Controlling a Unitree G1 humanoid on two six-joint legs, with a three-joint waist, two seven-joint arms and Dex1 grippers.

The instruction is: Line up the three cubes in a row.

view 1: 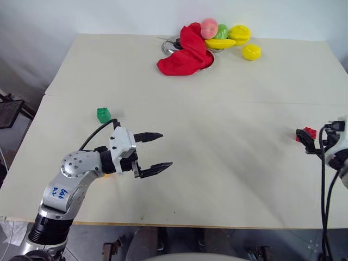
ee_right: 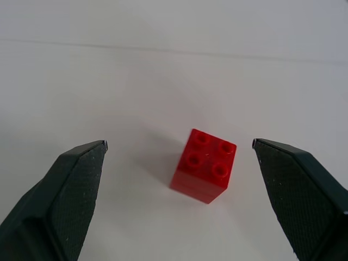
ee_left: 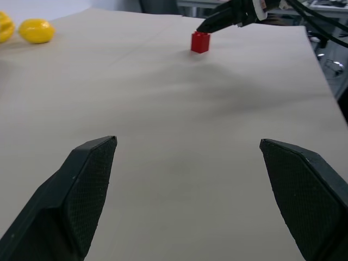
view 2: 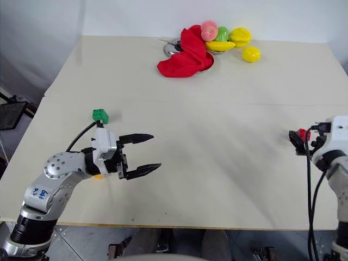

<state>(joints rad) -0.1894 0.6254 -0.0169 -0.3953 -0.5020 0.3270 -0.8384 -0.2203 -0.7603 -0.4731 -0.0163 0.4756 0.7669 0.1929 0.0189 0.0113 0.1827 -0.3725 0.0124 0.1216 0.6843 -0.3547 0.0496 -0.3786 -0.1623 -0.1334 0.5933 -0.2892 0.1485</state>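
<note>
Right gripper [ee_right: 179, 147] wide open, empty, red cube [ee_right: 203, 165] beyond its fingertips, seemingly untouched on the table [ee_right: 163, 81].

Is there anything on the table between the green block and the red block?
No. In the left eye view, only bare table lies between the green block and the red block.

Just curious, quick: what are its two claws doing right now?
Left gripper: open, empty.
Right gripper: open above the red cube, not gripping it.
</note>
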